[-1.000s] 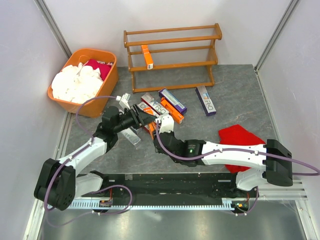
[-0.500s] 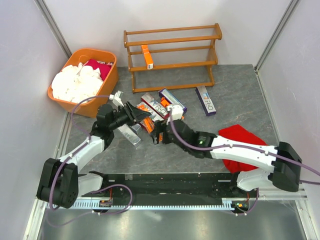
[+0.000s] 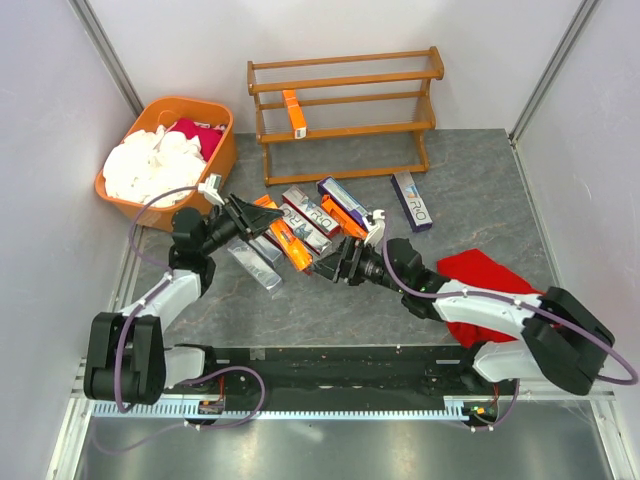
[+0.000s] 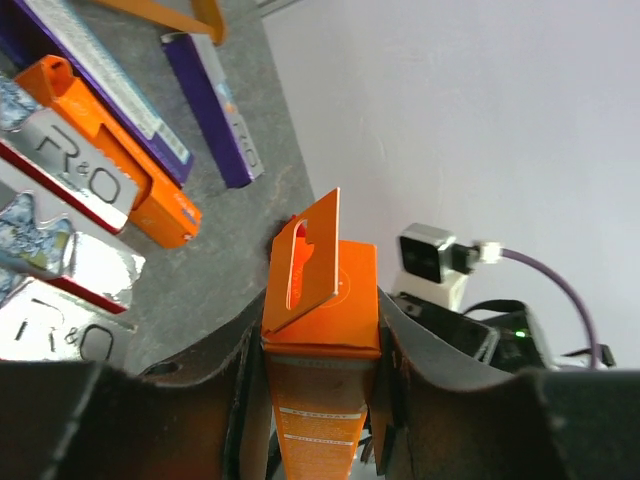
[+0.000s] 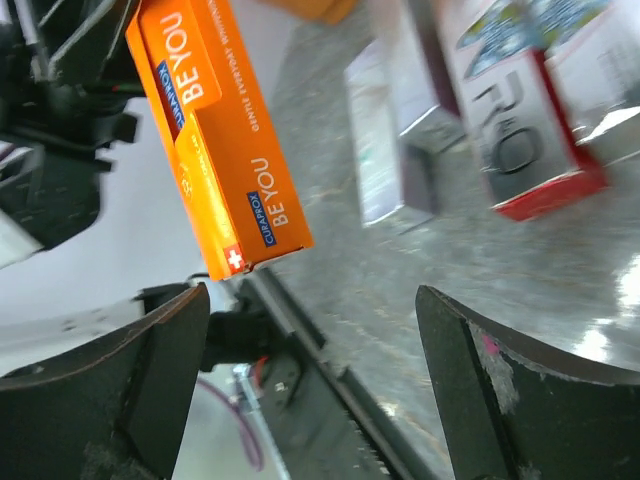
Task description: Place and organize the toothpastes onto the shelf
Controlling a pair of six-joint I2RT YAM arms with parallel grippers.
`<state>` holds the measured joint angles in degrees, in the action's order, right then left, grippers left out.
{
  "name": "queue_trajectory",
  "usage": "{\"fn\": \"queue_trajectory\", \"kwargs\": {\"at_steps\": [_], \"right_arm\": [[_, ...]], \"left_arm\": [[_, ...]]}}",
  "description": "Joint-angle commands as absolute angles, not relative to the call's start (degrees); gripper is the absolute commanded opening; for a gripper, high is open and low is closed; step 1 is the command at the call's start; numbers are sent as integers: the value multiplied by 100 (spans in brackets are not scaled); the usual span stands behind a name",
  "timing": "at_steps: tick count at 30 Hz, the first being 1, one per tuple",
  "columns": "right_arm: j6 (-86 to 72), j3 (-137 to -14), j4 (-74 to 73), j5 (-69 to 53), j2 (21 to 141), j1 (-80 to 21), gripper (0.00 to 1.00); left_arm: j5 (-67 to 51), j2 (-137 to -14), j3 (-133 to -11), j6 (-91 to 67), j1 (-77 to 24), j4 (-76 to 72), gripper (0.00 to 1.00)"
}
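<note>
My left gripper [image 3: 243,214] is shut on one end of an orange toothpaste carton [image 3: 283,237], which sticks out to the right above the table; the left wrist view shows the carton [image 4: 320,330] pinched between both fingers. My right gripper [image 3: 335,263] stands open just right of the carton's free end, apart from it; in the right wrist view the carton [image 5: 222,140] hangs at upper left, outside the jaws. More toothpastes lie on the table: red-and-silver [image 3: 309,214], purple [image 3: 346,200], purple-and-white [image 3: 411,201], silver-grey [image 3: 256,263]. The shelf [image 3: 345,68] at the back holds one orange carton [image 3: 294,113].
An orange plastic tub [image 3: 216,172] with white and red cloths sits at the back left. A red cloth [image 3: 478,275] lies at the right, partly under my right arm. Side walls close in the table on both sides.
The right gripper opened, let go of the orange carton and stayed about where it was. The left gripper shut on the carton and pulled it toward the left.
</note>
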<state>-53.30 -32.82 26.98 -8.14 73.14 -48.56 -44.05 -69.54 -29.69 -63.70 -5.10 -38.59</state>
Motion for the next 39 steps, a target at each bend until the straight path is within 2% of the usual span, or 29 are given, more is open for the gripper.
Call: {"fn": "queue_trajectory", "kwargs": {"at_steps": [1, 10, 16, 21, 23, 26, 27, 28, 29, 34, 39], "right_arm": [[-6204, -2962, 4920, -1863, 7786, -4772, 91], [-6442, -2944, 5730, -1872, 8278, -4764, 85], [-6828, -3076, 6424, -2135, 8814, -4764, 65], [-6952, -2927, 6741, -2022, 8833, -4772, 44], [-6935, -2892, 6767, -1987, 8789, -4764, 36], [-6926, -2865, 6768, -1951, 8719, -4764, 31], [-6943, -2848, 6750, -1916, 8667, -4755, 30], [-6952, -2822, 6715, -1899, 8657, -4729, 29], [-6961, -2813, 6706, -1890, 8657, -4720, 29], [-6996, -2681, 6592, -1854, 8613, -4544, 28], [-6926, -2645, 6364, -1881, 8578, -4246, 27]], "left_arm": [[-4886, -7268, -2769, -7382, -483, -5472, 39], [-4957, -7356, -2681, -7664, -483, -5827, 39], [-4931, -7330, -2610, -7682, -483, -5862, 39], [-4948, -7356, -2584, -7708, -483, -5950, 41], [-4957, -7374, -2575, -7699, -483, -5959, 47], [-5010, -7400, -2566, -7638, -483, -5942, 67], [-5053, -7392, -2584, -7577, -483, -5889, 82], [-5106, -7392, -2593, -7480, -483, -5723, 86], [-5124, -7365, -2628, -7419, -483, -5643, 99], [-5142, -7076, -2856, -6497, -483, -4398, 100], [-4056, -6452, -3479, -4646, -483, -1271, 100]]}}
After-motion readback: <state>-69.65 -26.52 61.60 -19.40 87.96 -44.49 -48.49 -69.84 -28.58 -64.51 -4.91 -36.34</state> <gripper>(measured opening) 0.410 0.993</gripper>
